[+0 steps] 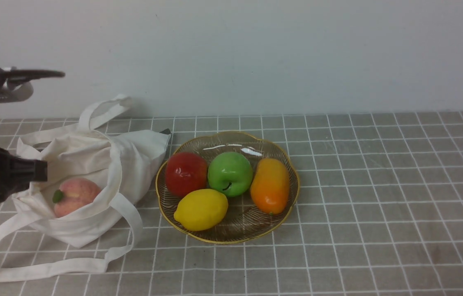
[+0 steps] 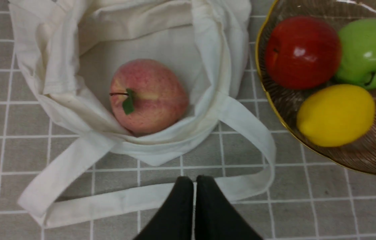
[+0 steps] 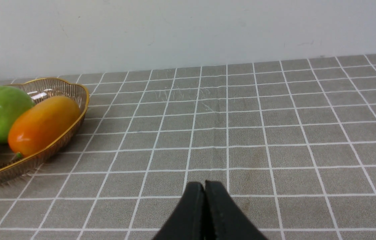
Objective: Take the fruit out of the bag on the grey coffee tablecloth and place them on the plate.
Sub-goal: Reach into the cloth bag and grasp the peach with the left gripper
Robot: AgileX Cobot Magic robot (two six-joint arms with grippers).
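The pinkish-red peach (image 1: 74,196) with a green leaf lies inside the open cream cloth bag (image 1: 91,164) at the left of the grey grid tablecloth (image 1: 379,185). The left wrist view shows the peach (image 2: 149,96) in the bag's mouth (image 2: 161,36) from above. My left gripper (image 2: 194,181) is shut and empty, above the bag's handle, short of the peach; in the front view its dark tip (image 1: 39,170) hangs over the bag's left edge. The amber glass plate (image 1: 231,232) with a gold rim sits right of the bag. My right gripper (image 3: 204,185) is shut and empty over bare cloth.
The plate holds a glossy red apple (image 1: 186,174), a green apple (image 1: 230,173), a lemon (image 1: 201,209) and an orange mango (image 1: 269,186). One of the bag's long handles (image 1: 50,269) trails forward. A dark arm part (image 1: 9,80) juts in at the upper left. A pale wall stands behind.
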